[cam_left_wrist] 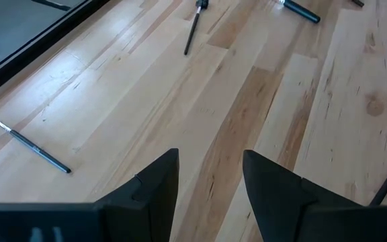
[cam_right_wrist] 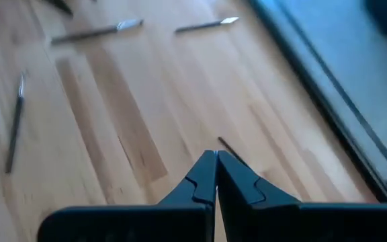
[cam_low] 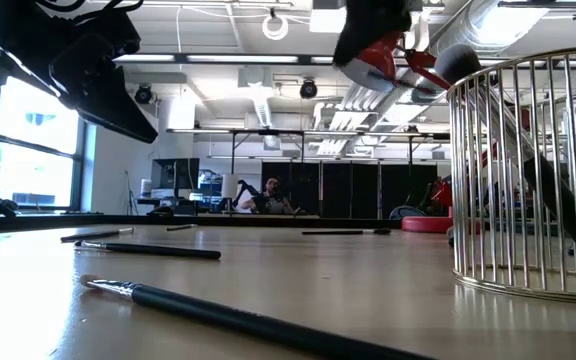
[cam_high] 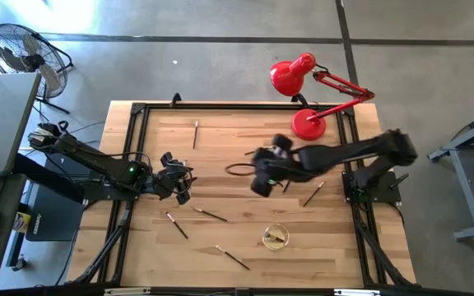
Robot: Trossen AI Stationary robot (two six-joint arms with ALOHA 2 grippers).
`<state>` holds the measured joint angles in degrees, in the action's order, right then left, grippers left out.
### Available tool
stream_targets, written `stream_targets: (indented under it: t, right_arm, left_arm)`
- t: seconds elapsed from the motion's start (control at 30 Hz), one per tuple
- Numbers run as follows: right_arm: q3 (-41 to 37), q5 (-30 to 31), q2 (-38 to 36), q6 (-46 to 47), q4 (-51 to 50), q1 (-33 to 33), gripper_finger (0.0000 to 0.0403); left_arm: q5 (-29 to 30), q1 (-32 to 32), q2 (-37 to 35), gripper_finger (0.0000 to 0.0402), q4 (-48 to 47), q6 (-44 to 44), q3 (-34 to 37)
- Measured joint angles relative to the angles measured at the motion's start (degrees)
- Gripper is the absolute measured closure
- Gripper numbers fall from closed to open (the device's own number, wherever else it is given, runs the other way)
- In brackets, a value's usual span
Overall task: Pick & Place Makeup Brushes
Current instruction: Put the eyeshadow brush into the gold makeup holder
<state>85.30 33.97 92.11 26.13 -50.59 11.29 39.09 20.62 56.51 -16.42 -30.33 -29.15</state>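
Your right hand is clenched but empty mid-worktop. Your left hand is released, empty. Brushes lie scattered near the wire cup.

brushes lying scattered on the table | wire basket sitting near the front edge, right of centre | lamp standing at the back right | left gripper hanging left of centre | right gripper hanging mid-table
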Motion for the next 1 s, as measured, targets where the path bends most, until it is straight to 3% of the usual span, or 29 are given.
stream_targets:
  t: [0.2,0.43,0.57,0.77,1.0]
  right_arm:
    - [0.02,15.1,-5.5,15.75,-7.09,12.0,0.0403]
    - [0.02,31.19,-2.91,34.99,-11.47,26.7,0.0402]
    - [0.02,32.67,0.24,38.36,-8.63,31.4,0.0402]
    - [0.04,36.87,3.57,35.11,-0.44,35.3,0.0402]
    - [0.04,39.92,9.08,34.11,-0.11,36.59,0.0402]
  left_arm:
    - [0.07,0.0,0.0,0.0239,0.04,-0.02,0.0]
    - [0.26,0.0,0.0,0.0239,0.4,-0.31,0.0]
    - [0.26,0.0,0.0,0.0239,0.46,-0.29,0.0]
    - [0.29,0.0,0.0,0.0239,0.46,-0.28,0.0]
    - [0.31,0.0,0.0,0.0239,0.46,-0.97,0.0]
